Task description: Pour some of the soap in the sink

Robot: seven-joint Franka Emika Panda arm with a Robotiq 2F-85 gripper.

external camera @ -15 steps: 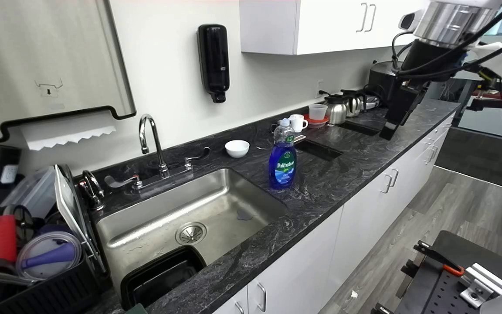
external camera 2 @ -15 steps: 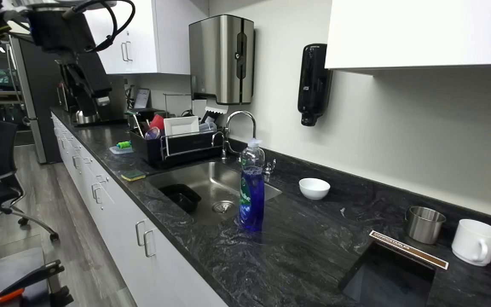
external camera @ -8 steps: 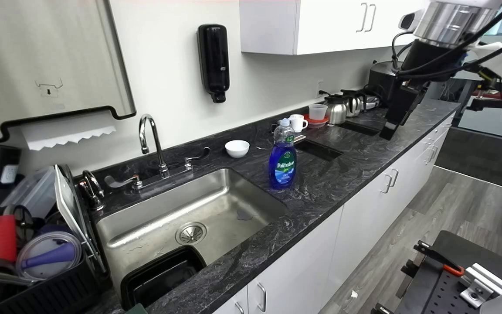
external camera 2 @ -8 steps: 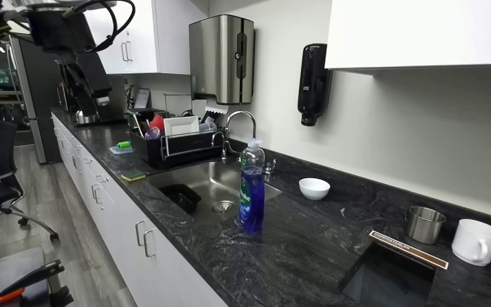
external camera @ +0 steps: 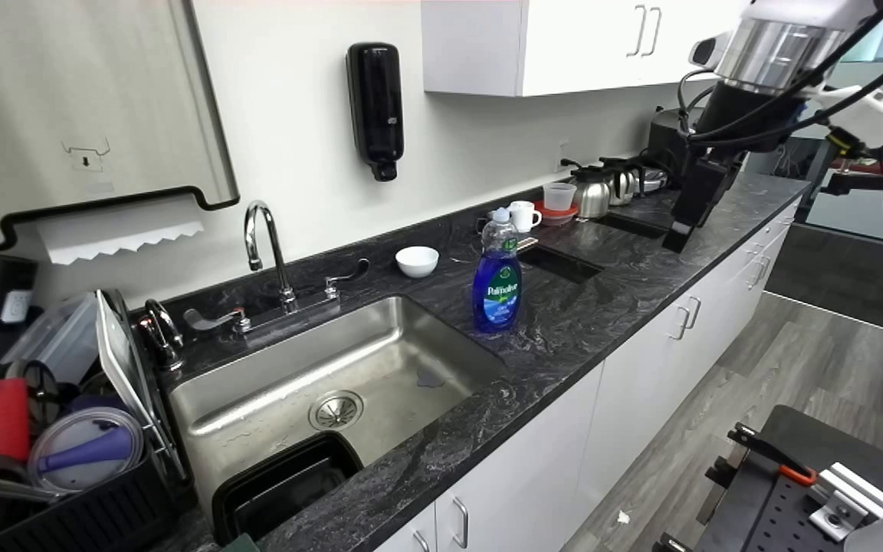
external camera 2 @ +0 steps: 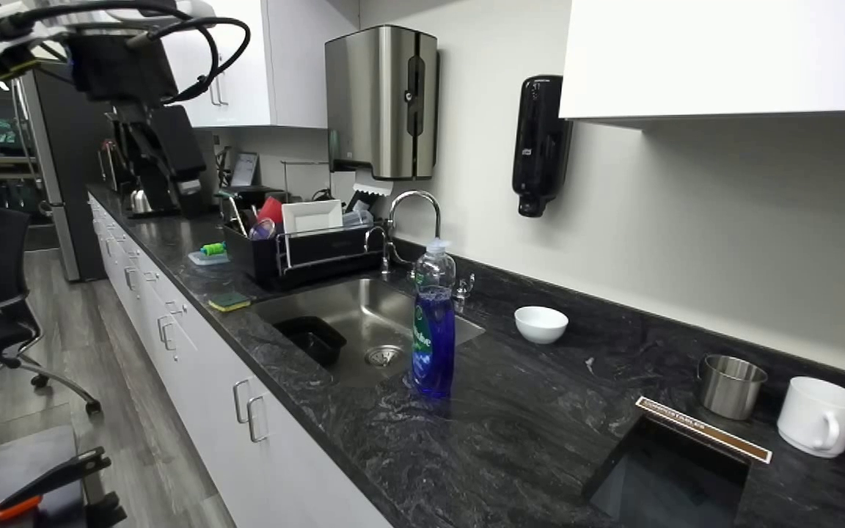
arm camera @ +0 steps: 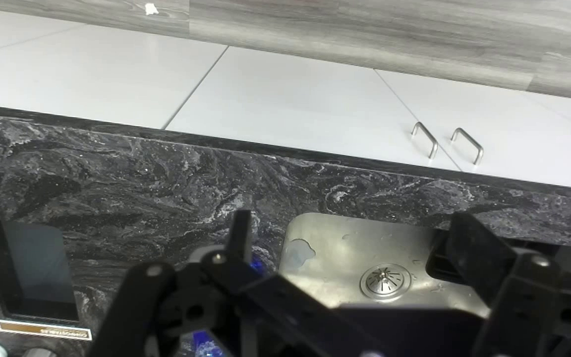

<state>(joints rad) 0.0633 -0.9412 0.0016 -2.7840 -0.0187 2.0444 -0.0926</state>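
Beyond my gripper [arm camera: 352, 223], spread and unladen, the soap bottle [external camera: 497, 291] stands upright beside the sink [external camera: 399, 406], presumably to shorten carrying; exact clearance I cannot judge.

Surface [external camera 2: 525, 455]: dark, marbled, lower than the claw [arm camera: 351, 218]. On it in an exterior view, all right of the claw, working outward: sponge [external camera 2: 230, 301], dish rack [external camera 2: 252, 258], soap bottle [external camera 2: 433, 348] (upright), white bowl [external camera 2: 541, 332], label strip [external camera 2: 705, 428], metal cup [external camera 2: 730, 394], white mug [external camera 2: 807, 418]. Wrist view: soap bottle partly hidden behind the claw.
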